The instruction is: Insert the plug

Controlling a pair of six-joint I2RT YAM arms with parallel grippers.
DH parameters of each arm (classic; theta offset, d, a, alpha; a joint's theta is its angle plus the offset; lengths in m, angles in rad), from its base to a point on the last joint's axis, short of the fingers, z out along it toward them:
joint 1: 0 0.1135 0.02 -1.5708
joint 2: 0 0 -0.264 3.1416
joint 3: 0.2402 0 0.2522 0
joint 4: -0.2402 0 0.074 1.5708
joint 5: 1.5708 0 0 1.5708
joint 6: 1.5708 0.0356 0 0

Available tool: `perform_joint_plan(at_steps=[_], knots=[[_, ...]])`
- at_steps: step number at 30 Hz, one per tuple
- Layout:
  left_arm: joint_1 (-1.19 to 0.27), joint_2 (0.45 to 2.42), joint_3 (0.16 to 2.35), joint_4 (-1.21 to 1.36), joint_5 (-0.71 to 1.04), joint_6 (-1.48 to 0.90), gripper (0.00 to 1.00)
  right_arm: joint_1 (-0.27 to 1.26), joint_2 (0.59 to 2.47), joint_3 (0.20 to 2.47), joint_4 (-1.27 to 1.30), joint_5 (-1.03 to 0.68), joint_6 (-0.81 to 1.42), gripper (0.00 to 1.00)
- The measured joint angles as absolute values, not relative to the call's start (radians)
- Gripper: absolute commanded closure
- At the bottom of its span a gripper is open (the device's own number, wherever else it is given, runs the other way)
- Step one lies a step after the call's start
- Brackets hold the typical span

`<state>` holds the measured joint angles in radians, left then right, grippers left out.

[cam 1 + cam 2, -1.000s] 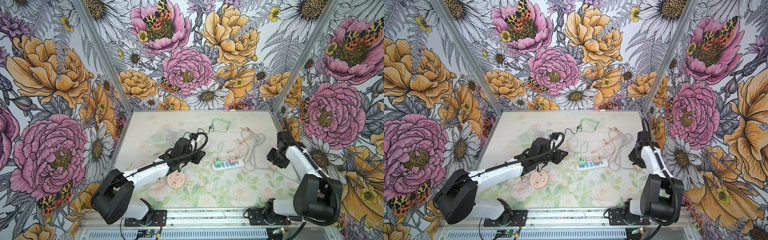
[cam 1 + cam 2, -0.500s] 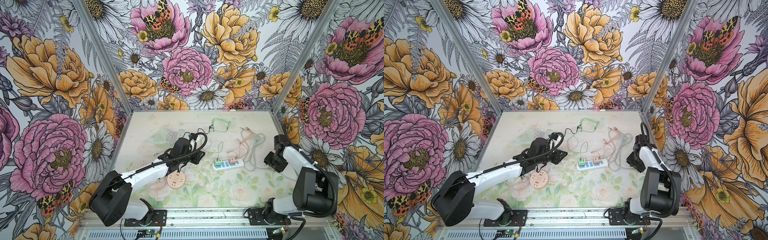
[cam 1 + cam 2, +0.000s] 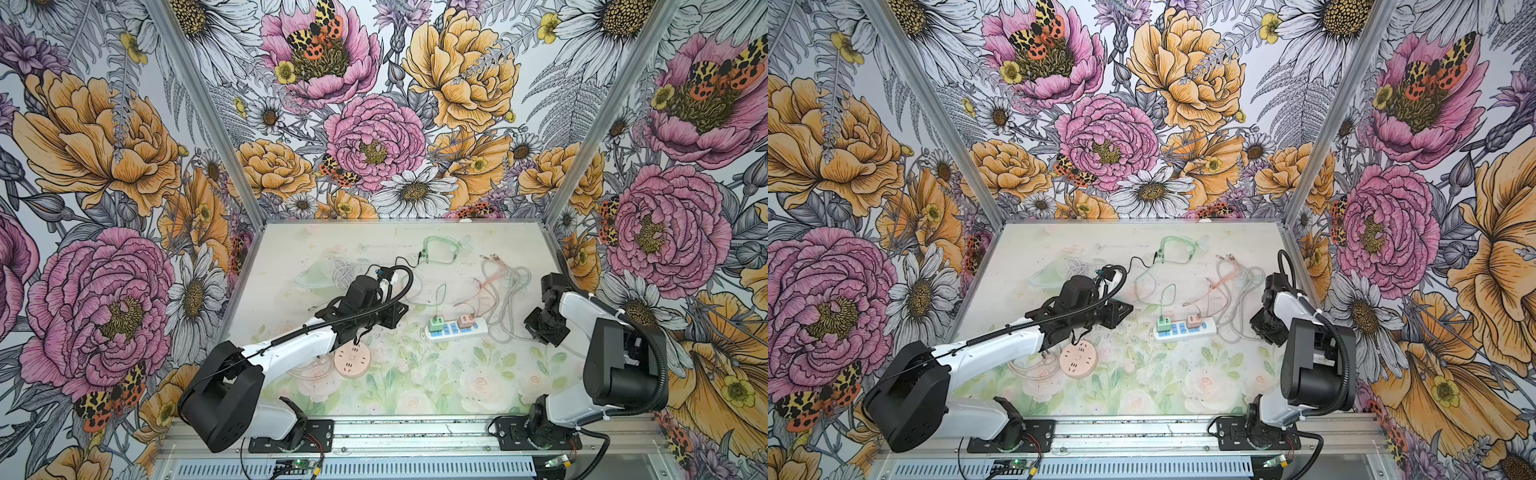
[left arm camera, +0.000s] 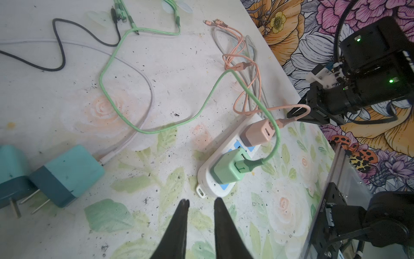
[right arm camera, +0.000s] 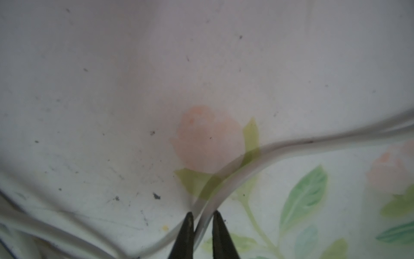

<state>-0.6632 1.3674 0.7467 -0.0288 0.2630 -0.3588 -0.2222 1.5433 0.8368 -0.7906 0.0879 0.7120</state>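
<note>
Crouching right arm (image 3: 582, 307), fingers (image 5: 186, 231) pinching white cable (image 5: 291, 145).

Left arm (image 3: 299, 345) stretched forward, left tool (image 4: 201, 200) slightly parted; right arm (image 3: 582, 305) folded, right tool (image 5: 203, 212) pinched shut

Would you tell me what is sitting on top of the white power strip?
A green charger and a pink charger; the sockets beneath them are hidden.

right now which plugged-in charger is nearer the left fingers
The green charger, at the strip's end facing the left fingers; the pink charger sits farther along.
</note>
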Motion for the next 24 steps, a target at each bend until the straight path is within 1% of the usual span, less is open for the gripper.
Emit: perform_joint_plan(at_steps=[8, 14, 18, 24], knots=[[-0.662, 1.344, 0.747, -0.051, 0.263, -0.355, 0.77, -0.151, 1.533, 0.853, -0.789, 0.115, 0.751, 1.00], [-0.662, 1.326, 0.747, -0.057, 0.262, -0.348, 0.76, -0.109, 1.532, 0.912, -0.828, 0.173, 0.742, 1.00], [-0.661, 1.326, 0.747, -0.056, 0.258, -0.348, 0.77, -0.046, 1.578, 0.995, -0.819, 0.109, 0.706, 1.00], [-0.661, 1.332, 0.749, -0.055, 0.257, -0.350, 0.77, 0.020, 1.620, 1.099, -0.793, 0.061, 0.668, 1.00]])
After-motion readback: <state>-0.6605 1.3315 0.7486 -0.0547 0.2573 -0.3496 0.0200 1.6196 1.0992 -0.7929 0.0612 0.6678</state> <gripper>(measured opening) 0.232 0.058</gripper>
